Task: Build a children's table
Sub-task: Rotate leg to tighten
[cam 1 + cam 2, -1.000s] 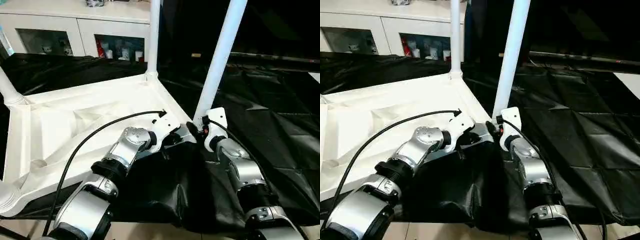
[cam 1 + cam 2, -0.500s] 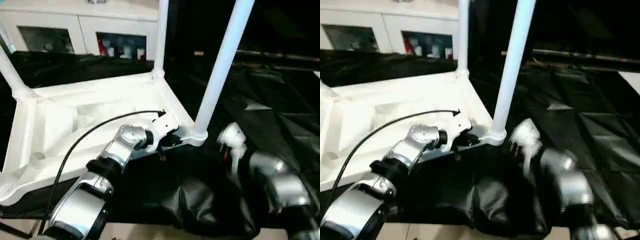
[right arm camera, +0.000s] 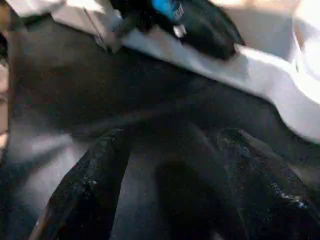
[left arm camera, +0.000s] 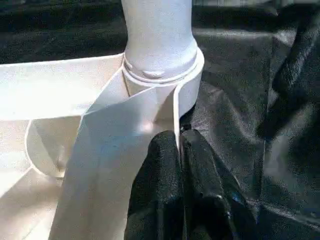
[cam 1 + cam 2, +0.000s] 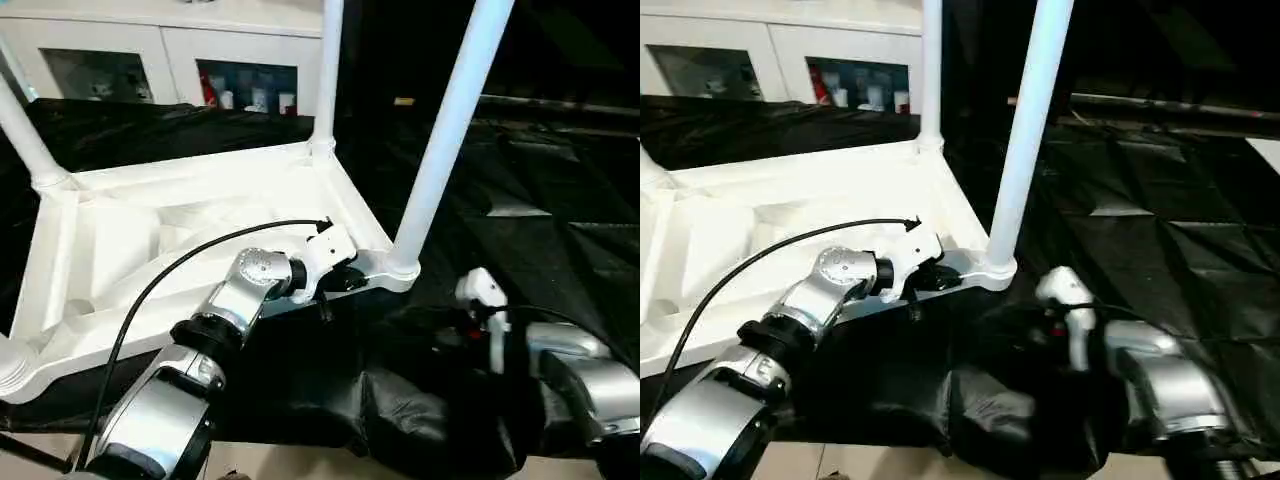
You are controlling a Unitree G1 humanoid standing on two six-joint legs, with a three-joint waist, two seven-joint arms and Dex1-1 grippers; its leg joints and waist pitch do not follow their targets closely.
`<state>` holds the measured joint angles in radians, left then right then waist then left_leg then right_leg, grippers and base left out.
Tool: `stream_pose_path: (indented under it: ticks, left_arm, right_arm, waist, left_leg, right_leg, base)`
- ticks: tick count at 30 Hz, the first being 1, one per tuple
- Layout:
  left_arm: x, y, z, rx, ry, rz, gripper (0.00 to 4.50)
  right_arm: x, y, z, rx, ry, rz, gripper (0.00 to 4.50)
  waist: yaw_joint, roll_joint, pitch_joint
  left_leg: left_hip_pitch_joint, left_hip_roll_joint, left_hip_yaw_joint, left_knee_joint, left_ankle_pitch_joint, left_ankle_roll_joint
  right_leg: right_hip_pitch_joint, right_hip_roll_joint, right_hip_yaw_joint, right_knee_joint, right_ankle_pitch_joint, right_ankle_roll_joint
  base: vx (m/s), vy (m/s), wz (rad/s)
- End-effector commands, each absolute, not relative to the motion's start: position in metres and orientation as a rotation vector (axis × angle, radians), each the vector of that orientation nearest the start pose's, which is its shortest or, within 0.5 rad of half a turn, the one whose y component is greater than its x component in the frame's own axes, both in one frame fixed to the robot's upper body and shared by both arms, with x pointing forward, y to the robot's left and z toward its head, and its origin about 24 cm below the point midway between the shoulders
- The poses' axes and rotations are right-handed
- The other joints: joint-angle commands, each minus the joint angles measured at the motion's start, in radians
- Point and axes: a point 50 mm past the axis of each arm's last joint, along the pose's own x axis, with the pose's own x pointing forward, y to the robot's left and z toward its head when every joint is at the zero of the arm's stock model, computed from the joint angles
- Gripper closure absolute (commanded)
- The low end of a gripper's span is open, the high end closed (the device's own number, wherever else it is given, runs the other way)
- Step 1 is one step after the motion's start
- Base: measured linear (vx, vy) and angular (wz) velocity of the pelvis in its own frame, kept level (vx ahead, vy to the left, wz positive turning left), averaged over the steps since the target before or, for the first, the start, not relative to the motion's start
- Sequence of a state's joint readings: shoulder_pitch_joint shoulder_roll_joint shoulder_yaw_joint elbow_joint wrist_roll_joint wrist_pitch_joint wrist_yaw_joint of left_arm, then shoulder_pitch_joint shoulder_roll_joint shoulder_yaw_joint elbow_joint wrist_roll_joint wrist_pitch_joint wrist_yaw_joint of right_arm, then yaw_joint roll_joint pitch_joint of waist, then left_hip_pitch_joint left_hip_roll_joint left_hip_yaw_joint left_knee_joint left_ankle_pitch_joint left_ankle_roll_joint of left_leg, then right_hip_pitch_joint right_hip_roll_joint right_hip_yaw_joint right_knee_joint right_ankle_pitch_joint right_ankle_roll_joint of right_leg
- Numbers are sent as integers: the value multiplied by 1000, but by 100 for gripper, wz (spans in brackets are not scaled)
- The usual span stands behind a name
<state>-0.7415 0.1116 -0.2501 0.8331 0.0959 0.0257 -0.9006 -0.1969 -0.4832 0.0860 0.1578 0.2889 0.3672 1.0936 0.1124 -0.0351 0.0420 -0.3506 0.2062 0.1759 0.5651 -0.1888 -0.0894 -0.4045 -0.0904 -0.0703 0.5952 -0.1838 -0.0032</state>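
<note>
Left gripper [image 4: 180,150] fingers pinch tabletop [image 5: 100,240] rim; right gripper [image 3: 172,175] open, empty. Risk: near leg [image 5: 445,140] tilts if socket seating is shallow.

black sheet [image 5: 560,250], white cabinet [image 5: 150,45] w/ glass doors

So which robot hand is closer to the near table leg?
The left. Its fingers pinch the tabletop rim right beside the leg. The right gripper hangs open over the black sheet, apart from the leg.
</note>
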Motion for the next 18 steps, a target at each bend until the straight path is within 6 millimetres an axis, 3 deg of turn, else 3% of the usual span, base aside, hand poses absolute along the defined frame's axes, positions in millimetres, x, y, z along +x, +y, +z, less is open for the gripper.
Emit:
stream_pose_path:
  ticks: [1, 3, 5, 7, 10, 11, 13, 15, 18]
  left_arm:
    - [345, 64, 71, 278, 240, -1149, 394]
    - [344, 72, 84, 226, 205, -1128, 389]
    - [340, 84, 96, 190, 171, -1101, 355]
    - [334, 97, 101, 185, 164, -1089, 351]
    - [322, 113, 103, 180, 188, -1090, 323]
    - [310, 125, 103, 185, 222, -1107, 310]
    - [285, 144, 99, 203, 302, -1159, 311]
    - [267, 156, 96, 210, 366, -1171, 285]
    - [247, 168, 93, 207, 428, -1139, 270]
  right_arm:
    - [260, -182, 51, 10, 385, 1089, 136]
    - [265, -169, 54, 30, 334, 1081, 136]
    - [269, -155, 56, 36, 300, 1086, 136]
    - [274, -145, 56, 30, 284, 1075, 136]
    - [282, -137, 55, 17, 269, 1031, 136]
    - [288, -134, 53, 8, 267, 984, 136]
    - [302, -134, 49, -20, 285, 870, 136]
    - [313, -136, 45, -38, 299, 784, 136]
    - [327, -142, 43, -56, 309, 662, 136]
  waist:
    - [7, -14, -56]
    - [6, -18, -56]
    - [0, -11, -56]
    - [-6, -15, -54]
    - [-11, -9, -52]
    - [-11, -7, -53]
    - [-18, -3, -52]
    - [-20, 1, -49]
    - [-19, 1, -44]
  left_leg:
    - [-6, 28, -3, -54, -132, 96]
    - [-6, 31, -4, -55, -115, 92]
    - [-7, 33, -4, -57, -107, 85]
    - [-4, 30, -1, -56, -109, 81]
    - [-3, 30, -1, -60, -100, 62]
    - [5, 31, 1, -59, -107, 52]
    - [0, 31, -2, -64, -90, 30]
    - [12, 24, 7, -61, -110, 20]
    - [11, 22, 9, -63, -144, 8]
  right_leg:
    - [61, -58, 40, -59, -125, -230]
    - [62, -59, 40, -50, -71, -253]
    - [60, -59, 39, -46, -54, -267]
    - [58, -55, 39, -49, -59, -265]
    - [55, -52, 41, -44, -71, -255]
    - [52, -50, 42, -45, -75, -253]
    - [51, -51, 41, -37, -64, -261]
    - [44, -39, 44, -42, -65, -255]
    - [42, -38, 45, -44, -95, -247]
  base:
    - [0, 0, 0]
    - [0, 0, 0]
    - [0, 0, 0]
    - [0, 0, 0]
    - [0, 0, 0]
    - [0, 0, 0]
    - [0, 0, 0]
    - [0, 0, 0]
    - [0, 0, 0]
